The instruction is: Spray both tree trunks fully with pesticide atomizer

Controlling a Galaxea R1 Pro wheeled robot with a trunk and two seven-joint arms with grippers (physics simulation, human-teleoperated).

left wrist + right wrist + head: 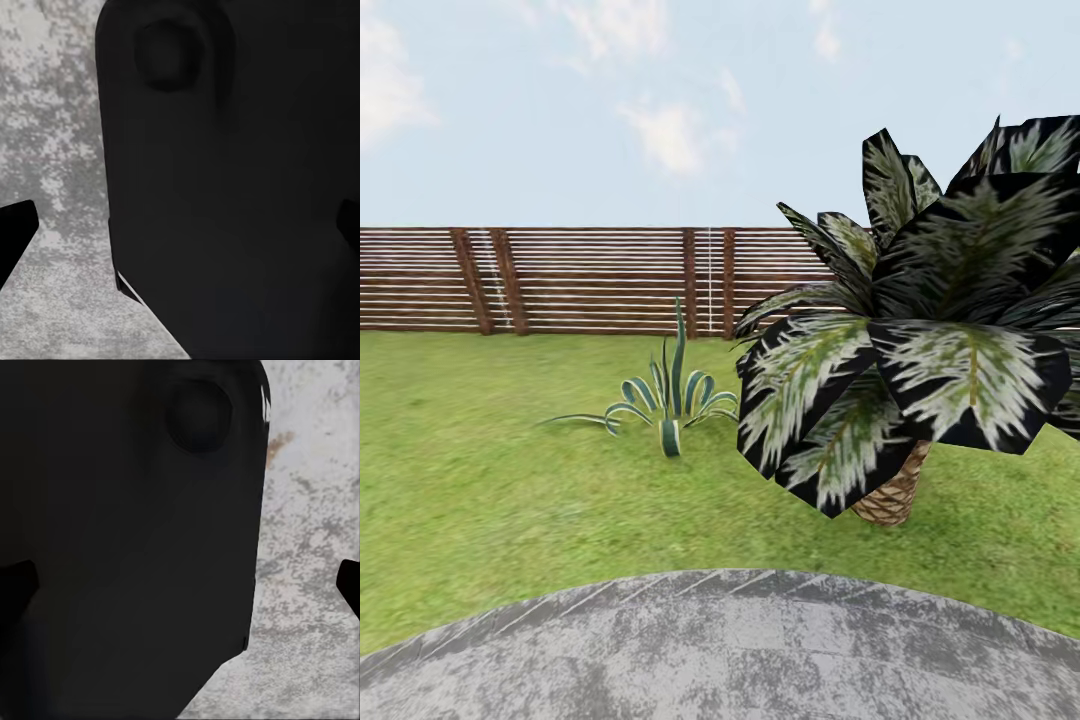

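Left end effector: fingertips at frame edges, spread, holding nothing.
Right end effector: likewise spread, over grey paving.
Ahead: lawn, agave, short palm, slat fence.
Atomizer, target trees: whereabouts impossible to tell.

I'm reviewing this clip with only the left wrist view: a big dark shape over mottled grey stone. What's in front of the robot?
Observer: The head view shows a short palm with a woven brown trunk standing on grass, ahead and to the right.
Operator: Is there any boundary behind it?
Observer: Yes, a brown slatted fence runs across the far edge of the grass.
Operator: Is anything else planted there?
Observer: A small spiky striped plant stands left of the palm.
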